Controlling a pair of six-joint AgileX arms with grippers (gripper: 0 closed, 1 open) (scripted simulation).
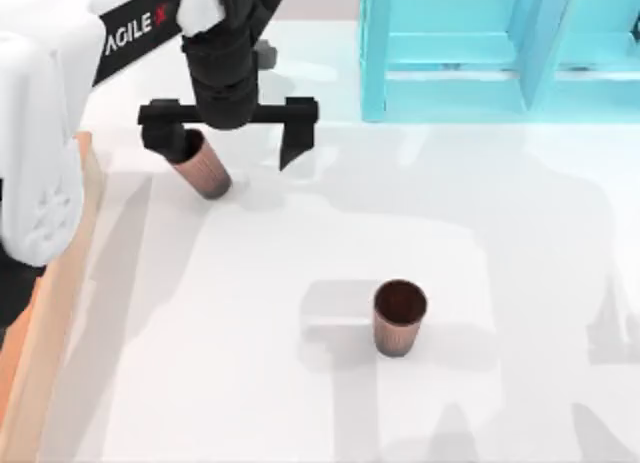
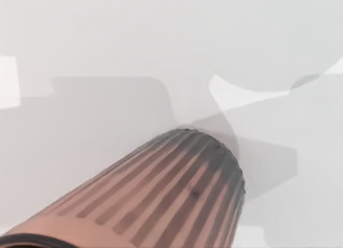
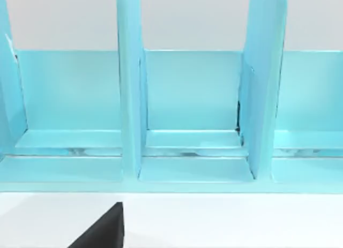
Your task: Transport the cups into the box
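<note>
The left pincer is spread wide apart, with one tilted cup seen against its left finger. The other cup stands upright well to its lower right. The box lies at the table's left edge.

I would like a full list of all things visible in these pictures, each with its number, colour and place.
cups: two, reddish-brown, ribbed; one tilted under the left gripper near the table's upper left, one upright on the table near the middle.
box: one, light wood with orange-brown floor; its rim runs along the table's left edge.
shelf frame: one, cyan; at the table's upper right, with upright dividers.
table: one, white.
left gripper: one, black; its fingers are spread wide, one finger at the tilted cup's rim.
right gripper: a black part shows in the right wrist view, facing the shelf frame.
</note>
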